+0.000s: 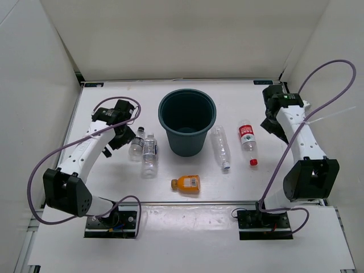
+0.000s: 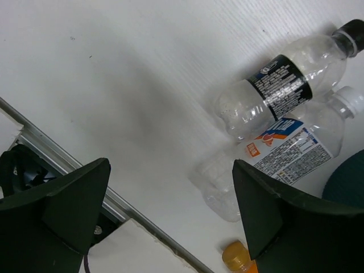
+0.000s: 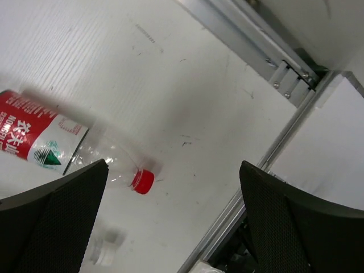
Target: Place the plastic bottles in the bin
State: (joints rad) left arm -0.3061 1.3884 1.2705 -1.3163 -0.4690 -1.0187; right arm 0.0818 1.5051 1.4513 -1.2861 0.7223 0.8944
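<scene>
The dark teal bin (image 1: 187, 142) stands upright at the table's middle; it looks empty. Two clear bottles lie side by side left of it, one with a dark cap (image 1: 136, 143) and one with a white cap (image 1: 149, 152). Both show in the left wrist view, black-labelled (image 2: 278, 91) and blue-and-white-labelled (image 2: 290, 151). A third clear bottle (image 1: 220, 148) and the red-capped, red-labelled bottle (image 1: 248, 138) lie right of the bin. The squat orange bottle (image 1: 186, 182) lies in front of it. My left gripper (image 1: 118, 138) (image 2: 170, 170) is open, just left of the pair. My right gripper (image 1: 273, 126) (image 3: 173, 170) is open, right of the red-labelled bottle (image 3: 40, 142).
White walls enclose the table on three sides. A metal rail (image 1: 187, 202) runs along the near edge and also shows in the left wrist view (image 2: 68, 165). Another rail (image 3: 244, 45) runs along the right side.
</scene>
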